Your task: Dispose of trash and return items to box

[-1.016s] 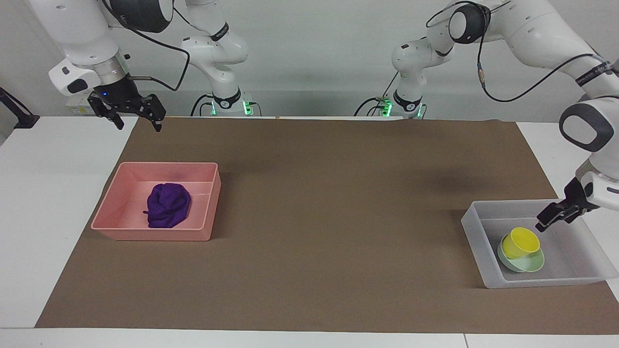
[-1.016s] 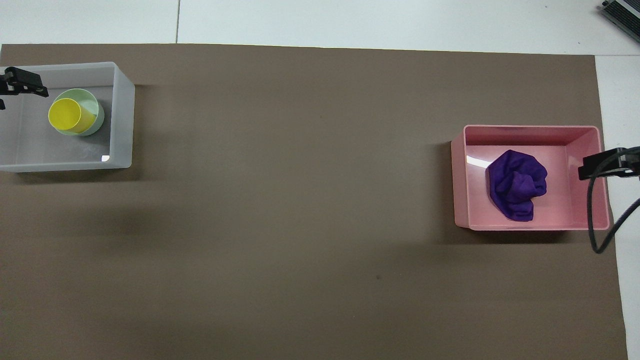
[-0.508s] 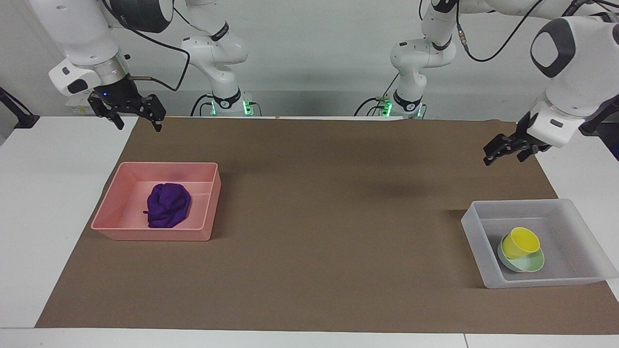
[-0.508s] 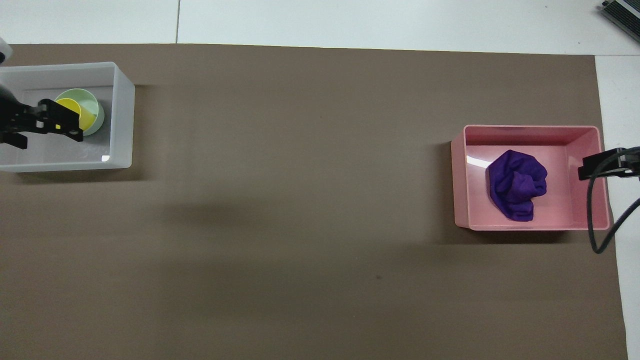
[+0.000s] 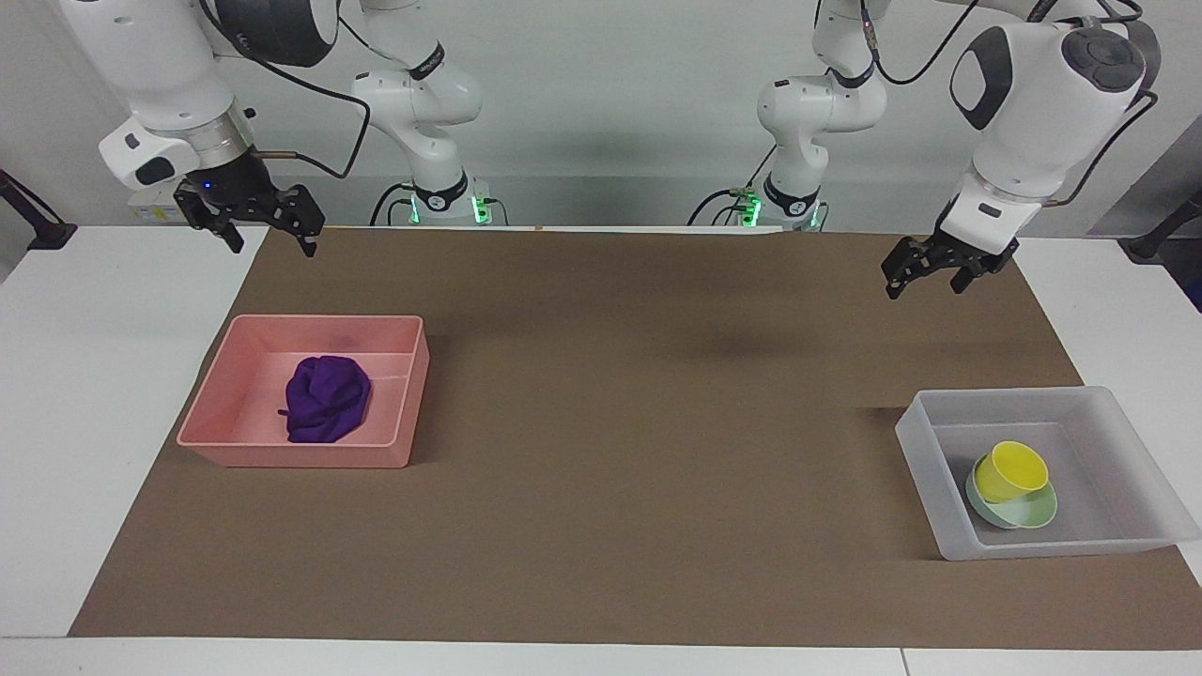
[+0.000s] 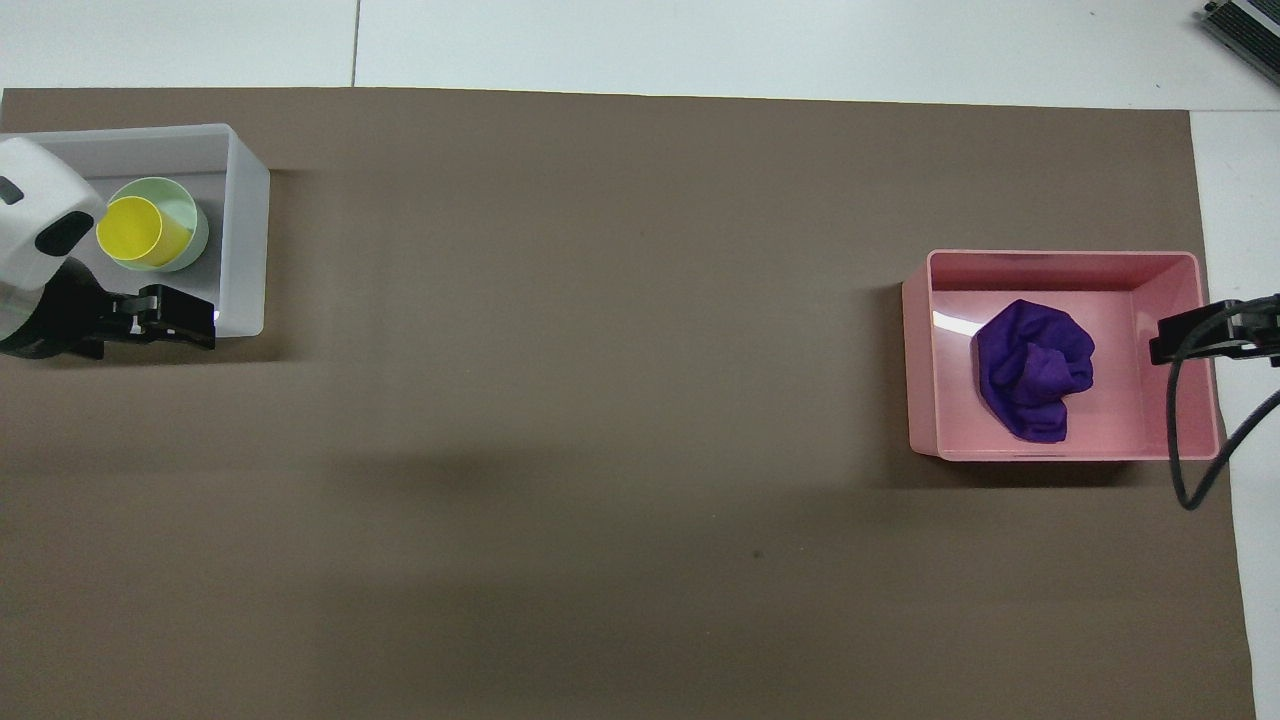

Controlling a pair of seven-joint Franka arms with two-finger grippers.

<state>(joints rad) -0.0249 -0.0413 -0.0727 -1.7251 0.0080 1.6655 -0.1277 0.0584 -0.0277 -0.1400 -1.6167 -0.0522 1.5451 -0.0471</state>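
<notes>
The yellow cup [image 5: 1012,469] lies tilted in the mint-green bowl [image 5: 1028,514], both inside the translucent box [image 5: 1033,404] at the left arm's end of the table. They also show in the overhead view: cup [image 6: 130,230], bowl [image 6: 187,208], box [image 6: 245,230]. The purple cloth [image 5: 327,399] [image 6: 1035,370] lies bunched in the pink tray [image 5: 310,324] [image 6: 1060,258] at the right arm's end. My left gripper [image 5: 925,282] [image 6: 200,320] is open and empty, raised over the mat beside the box. My right gripper [image 5: 270,244] [image 6: 1175,338] is open and empty, raised over the mat's edge beside the tray.
A brown mat [image 5: 639,422] covers most of the white table [image 5: 94,376]. The box and the tray sit at its two ends, with bare mat between them. A black cable [image 6: 1180,440] hangs by the right gripper over the tray's outer wall.
My left gripper has lifted out of the box, where it was beside the cup, and swung up toward the robots' side. Cup and bowl stayed in the box. The right arm barely moved.
</notes>
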